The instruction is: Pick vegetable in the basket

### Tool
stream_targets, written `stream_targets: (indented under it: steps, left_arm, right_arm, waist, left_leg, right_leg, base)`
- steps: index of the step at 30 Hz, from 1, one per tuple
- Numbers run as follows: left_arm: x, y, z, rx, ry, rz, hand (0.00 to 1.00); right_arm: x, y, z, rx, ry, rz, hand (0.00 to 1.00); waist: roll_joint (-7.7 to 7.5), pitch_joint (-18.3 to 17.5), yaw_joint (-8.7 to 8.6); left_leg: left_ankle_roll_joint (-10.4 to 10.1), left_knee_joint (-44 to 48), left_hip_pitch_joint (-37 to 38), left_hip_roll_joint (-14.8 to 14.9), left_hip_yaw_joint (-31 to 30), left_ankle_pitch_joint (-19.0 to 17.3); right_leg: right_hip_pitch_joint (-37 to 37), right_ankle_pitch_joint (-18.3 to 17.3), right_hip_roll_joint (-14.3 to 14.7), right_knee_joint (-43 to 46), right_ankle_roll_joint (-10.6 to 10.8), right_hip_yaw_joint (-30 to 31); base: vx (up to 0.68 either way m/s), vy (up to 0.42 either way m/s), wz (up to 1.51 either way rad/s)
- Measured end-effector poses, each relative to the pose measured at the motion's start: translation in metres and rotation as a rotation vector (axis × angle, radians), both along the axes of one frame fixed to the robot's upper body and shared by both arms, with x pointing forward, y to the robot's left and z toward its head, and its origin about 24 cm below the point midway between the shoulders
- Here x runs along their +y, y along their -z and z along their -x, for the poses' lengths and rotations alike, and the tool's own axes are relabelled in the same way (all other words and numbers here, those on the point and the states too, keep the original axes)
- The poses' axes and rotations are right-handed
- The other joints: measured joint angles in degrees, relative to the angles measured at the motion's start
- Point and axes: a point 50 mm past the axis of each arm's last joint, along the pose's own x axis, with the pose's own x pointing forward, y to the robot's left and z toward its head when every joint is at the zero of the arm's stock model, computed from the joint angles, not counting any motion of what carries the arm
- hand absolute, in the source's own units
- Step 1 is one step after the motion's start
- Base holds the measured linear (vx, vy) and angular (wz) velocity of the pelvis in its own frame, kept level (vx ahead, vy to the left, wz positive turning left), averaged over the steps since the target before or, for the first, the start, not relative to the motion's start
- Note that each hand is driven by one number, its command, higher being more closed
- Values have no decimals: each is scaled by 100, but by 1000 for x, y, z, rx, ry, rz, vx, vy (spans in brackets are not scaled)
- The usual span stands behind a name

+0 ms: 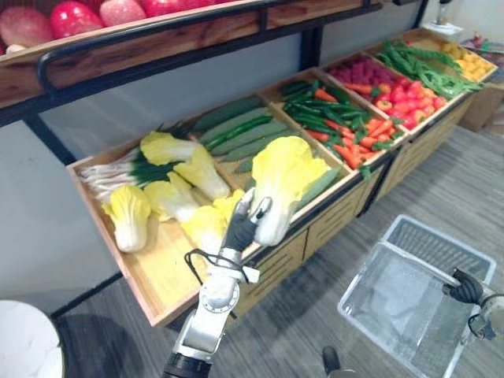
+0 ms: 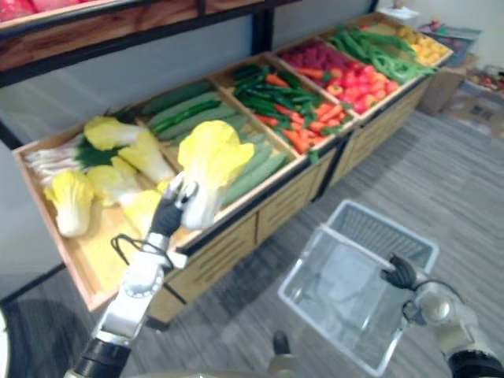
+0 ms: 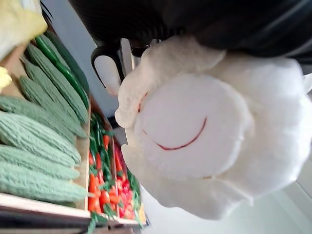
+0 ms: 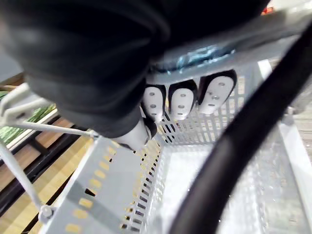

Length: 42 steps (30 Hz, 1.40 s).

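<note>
We've got a cabbage [image 1: 285, 175] in hand.
Left hand [image 1: 239, 229] fingers wrap its base; right hand [image 1: 465, 287] fingers curl round the basket [image 1: 441, 249] handle.

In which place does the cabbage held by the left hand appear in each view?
Left eye view: cabbage at centre, held by the left hand.
Right eye view: cabbage left of centre.
Left wrist view: its pale base, right of centre.
Right wrist view: faces into the basket instead.
Shared landmark: green gourds beside it.
</note>
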Motion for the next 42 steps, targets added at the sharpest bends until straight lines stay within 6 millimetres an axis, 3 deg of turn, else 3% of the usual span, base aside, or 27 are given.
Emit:
stream_targets:
  steps: [10, 14, 21, 37, 42]
  left_arm:
    - [-48, 4, 14, 30, 242, 26, 100]
    - [-63, 0, 21, 33, 323, 71, 100]
    - [-86, -12, 25, -7, 453, 95, 100]
    - [-91, -12, 28, -47, 482, 46, 100]
    - [-89, 13, 22, 16, 443, -87, 100]
  right_arm:
    - [28, -9, -11, -1, -159, -35, 100]
    - [38, -26, -20, -59, -209, -81, 100]
    - [63, -58, -34, -197, -303, -211, 100]
    - [100, -100, -54, -346, -482, -248, 100]
    - [107, -109, -57, -378, -526, -249, 100]
  waist:
    - [-32, 17, 5]
    - [6, -19, 33]
    - [25, -46, 33]
    - [25, -39, 38]
    - [18, -34, 43]
  left_leg:
    - [-126, 6, 276, -50, 634, -188]
    - [-184, 41, 299, -7, 946, -227]
    - [-396, 918, 424, 466, 1508, -708]
    - [-547, 1997, 484, 979, 2118, -1266]
    - [-564, 2048, 467, 1023, 2192, -1285]
  right_leg:
    - [-38, 47, 117, -14, 65, 506]
    - [-203, 98, 252, 44, 52, 727]
    - [-214, 98, 545, 124, 52, 1162]
    - [-415, 118, 884, 321, 24, 1640]
    - [-471, 139, 931, 320, -1, 1684]
  base:
    - [-31, -4, -31]
    - [18, -11, -34]
    - [36, -29, -40]
    - [-46, -5, -21]
    - [-21, 1, -6]
